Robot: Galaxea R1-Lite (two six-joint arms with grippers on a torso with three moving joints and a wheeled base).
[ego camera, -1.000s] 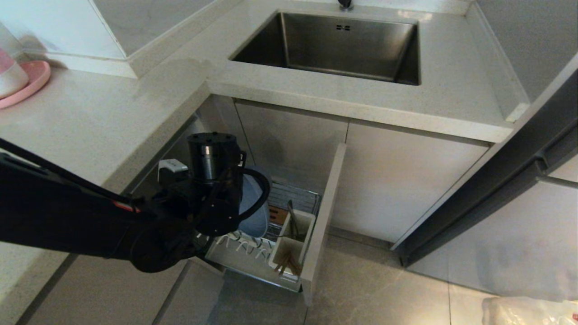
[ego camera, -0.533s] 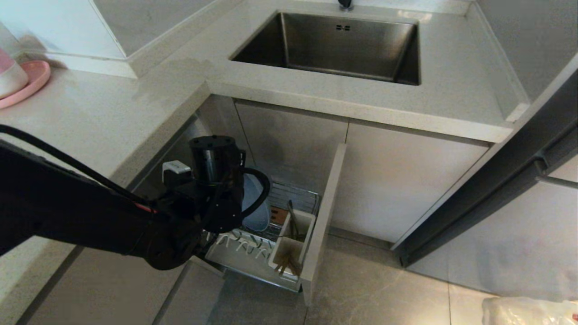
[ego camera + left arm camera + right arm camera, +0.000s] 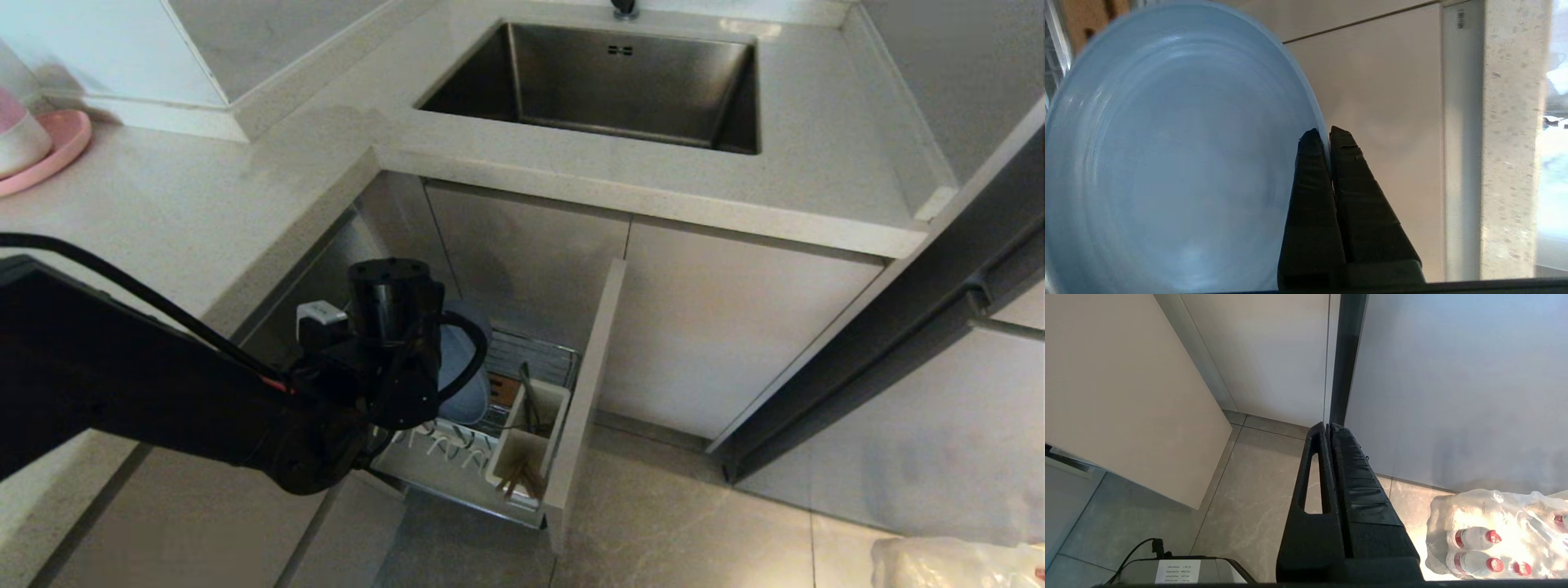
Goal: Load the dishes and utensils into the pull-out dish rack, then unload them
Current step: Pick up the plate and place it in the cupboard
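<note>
Left hand [image 3: 1327,136] clamped on pale-blue plate [image 3: 1167,163] rim (plate half hidden behind the arm overhead).

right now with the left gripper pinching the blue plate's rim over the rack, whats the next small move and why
Probably lower it a little further: the left gripper is shut on the plate, held on edge above the pull-out dish rack, whose white prongs lie just below it.

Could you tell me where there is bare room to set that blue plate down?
Free: the counter between the pink plate and the sink. Crowded: the pull-out rack, with the left hand and blue plate above its prongs and the cup full.
</note>
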